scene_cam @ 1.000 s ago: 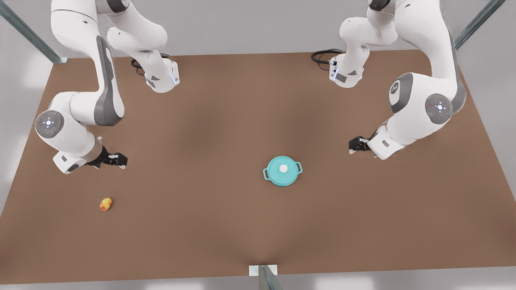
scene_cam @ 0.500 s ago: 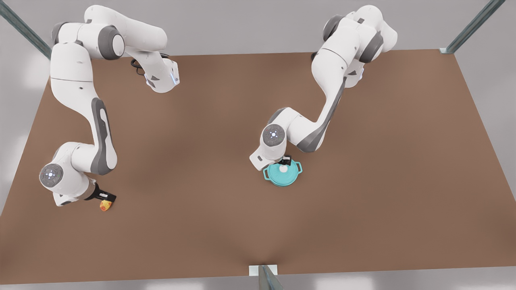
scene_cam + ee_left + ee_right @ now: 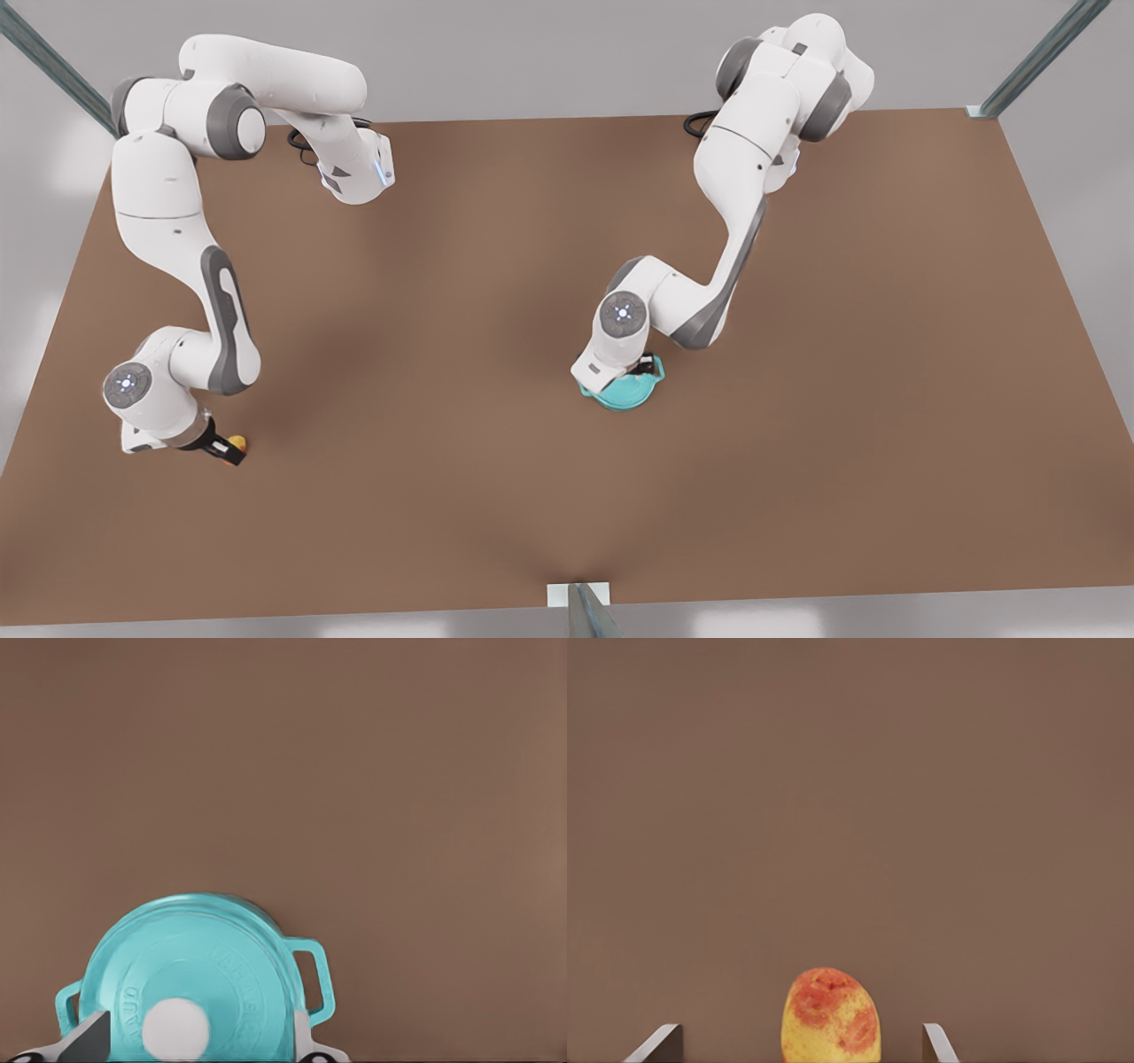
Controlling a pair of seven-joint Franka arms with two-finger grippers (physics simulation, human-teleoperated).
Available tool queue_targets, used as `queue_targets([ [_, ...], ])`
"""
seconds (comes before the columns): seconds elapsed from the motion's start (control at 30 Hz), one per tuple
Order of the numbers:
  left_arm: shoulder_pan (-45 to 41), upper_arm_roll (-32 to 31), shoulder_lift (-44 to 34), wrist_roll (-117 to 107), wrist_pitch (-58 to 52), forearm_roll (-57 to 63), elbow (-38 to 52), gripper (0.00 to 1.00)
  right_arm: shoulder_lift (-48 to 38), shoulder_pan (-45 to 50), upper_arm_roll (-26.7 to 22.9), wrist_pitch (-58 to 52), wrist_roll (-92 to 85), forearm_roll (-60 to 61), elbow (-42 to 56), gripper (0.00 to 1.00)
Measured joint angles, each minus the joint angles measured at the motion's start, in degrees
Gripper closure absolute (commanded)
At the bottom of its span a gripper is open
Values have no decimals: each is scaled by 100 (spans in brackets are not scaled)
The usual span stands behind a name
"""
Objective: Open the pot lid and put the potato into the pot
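Brown table: left hand spread wide around the pot lid knob, right hand wide astride the potato.

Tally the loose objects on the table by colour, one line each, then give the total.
Teal: 2, the pot lid and the pot beneath it.
Yellow with orange-red blotches: 1, the potato.
Total: 3.

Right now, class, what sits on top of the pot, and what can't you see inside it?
The lid covers the pot, its white knob between the left gripper's open fingers. The lid hides the pot's inside. The potato lies on the table.
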Motion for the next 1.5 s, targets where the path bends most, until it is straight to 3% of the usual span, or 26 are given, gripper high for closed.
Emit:
queue_targets([
  [0.5,-69,-13,-33,-490,407,285,-658,0,354,-300,269,395,210,-27,-8,0],
  [0.57,-57,-10,-24,-529,472,294,-663,0,359,-293,270,410,219,-29,-20,5],
  [0.63,-49,-3,-6,-564,521,299,-664,0,360,-285,270,421,226,-27,-27,19],
  [0.67,-40,-2,-1,-580,546,301,-664,10,360,-278,270,425,232,-25,-30,24],
  [0.73,-21,-1,4,-612,585,307,-664,45,360,-277,271,431,240,-23,-39,30],
  [0.8,-10,0,-2,-650,603,328,-660,59,360,-282,282,434,244,-22,-62,31],
  [0.87,-5,3,-12,-681,596,345,-649,63,360,-287,296,436,248,-21,-73,35],
  [1.07,222,49,-44,-664,270,373,-126,63,347,-290,313,416,261,-19,-78,40],
  [1.33,1891,65,951,-288,464,312,440,63,274,-288,345,392,252,6,-88,44],
  [1.37,1959,67,1113,-254,592,306,449,52,217,-282,368,371,251,11,-88,44],
  [1.4,2007,69,1178,-207,700,284,457,0,163,-274,392,343,251,14,-87,44],
  [1.5,2307,69,856,56,527,249,633,0,24,-223,485,237,267,33,-86,44],
])
